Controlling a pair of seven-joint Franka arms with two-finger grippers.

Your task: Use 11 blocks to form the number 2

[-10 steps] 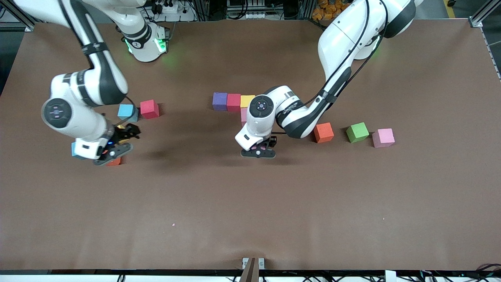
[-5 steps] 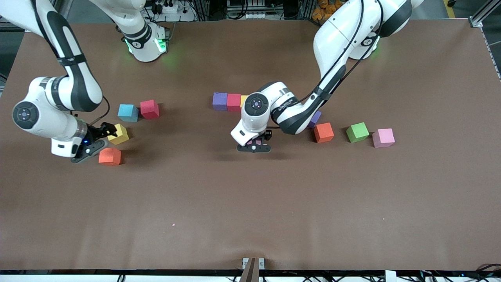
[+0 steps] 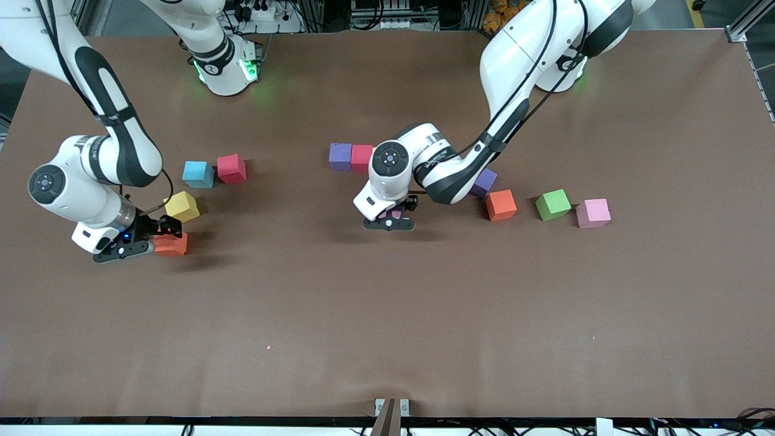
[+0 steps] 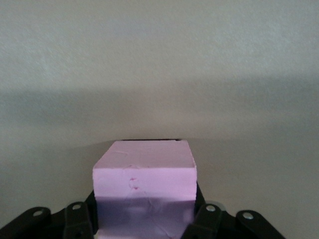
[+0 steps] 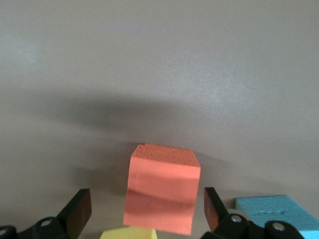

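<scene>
My left gripper is shut on a pink block, its fingers pressed on two sides; it hangs low over the table next to a row of a purple block and a red block. My right gripper is open with an orange block standing below its fingers, not touching them. That orange block sits toward the right arm's end, nearer the camera than a yellow block.
A light blue block and a red block lie beside the yellow one. Toward the left arm's end lie a purple block, an orange block, a green block and a pink block.
The left gripper has carried the pink block closer to the purple and red row. The right gripper swung out toward its end of the table, then came down toward the orange block.
</scene>
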